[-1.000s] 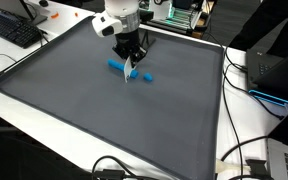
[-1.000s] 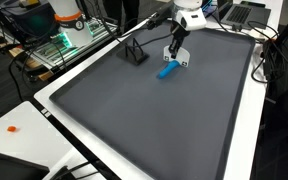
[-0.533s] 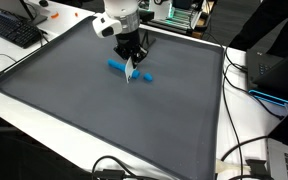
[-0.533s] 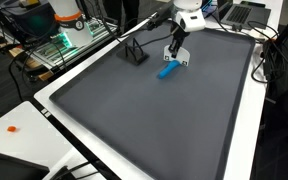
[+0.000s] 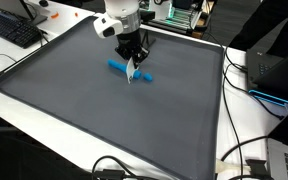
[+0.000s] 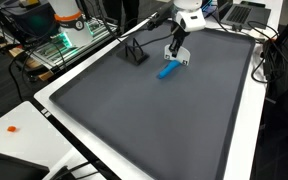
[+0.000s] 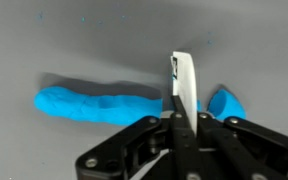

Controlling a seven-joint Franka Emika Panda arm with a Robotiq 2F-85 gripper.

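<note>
– Nothing moved since a second ago, right? Exterior first.
– No, the white strip has shifted slightly. In an exterior view the pincer (image 5: 132, 72) stands over the blue roll (image 5: 115, 66), which lies on the grey mat (image 5: 104, 130) toward the desk's far edge. A small blue bit (image 5: 146, 76) lies just beside it.
– Exterior again?
– In an exterior view, the roll (image 6: 168, 70) has the pincer (image 6: 174, 58) right at its far end. A black stand (image 6: 134, 55) is near but apart.
– Wrist?
– Pincer (image 7: 184, 115) is closed tight on a white strip (image 7: 184, 80), upright between roll (image 7: 99, 103) and bit (image 7: 226, 102). Whether it touches the mat, can't tell.
– Risks?
– Likely the thin strip twists or slips in the pinch if pushed sideways. The soft roll could smear, stick to the strip, or slide on the mat.
</note>
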